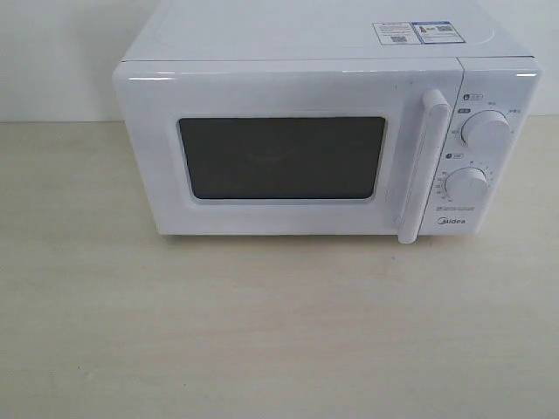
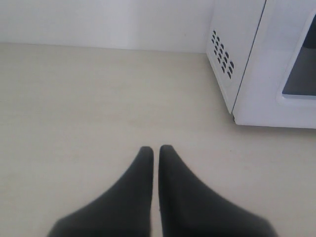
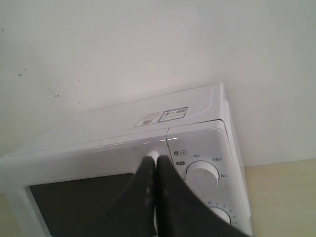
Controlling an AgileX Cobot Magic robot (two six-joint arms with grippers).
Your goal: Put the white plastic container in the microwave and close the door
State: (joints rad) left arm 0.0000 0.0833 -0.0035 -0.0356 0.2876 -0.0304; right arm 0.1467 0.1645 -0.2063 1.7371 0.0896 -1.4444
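Note:
The white microwave (image 1: 297,35) stands at the back of the table with its door (image 1: 279,87) closed, dark window facing me and the bar handle (image 1: 419,166) upright. The white plastic container is not visible in any view. No gripper appears in the exterior view. In the left wrist view my left gripper (image 2: 156,148) is shut and holds nothing, low over bare table, with the microwave's vented side (image 2: 223,54) off to one side. In the right wrist view my right gripper (image 3: 156,159) is shut and holds nothing, lined up with the handle's top end (image 3: 152,155).
Two round dials (image 1: 486,129) (image 1: 465,185) sit on the microwave's right panel, and stickers (image 1: 415,32) lie on its top. A white wall stands behind. The pale wooden table (image 1: 262,332) stretches in front of the microwave.

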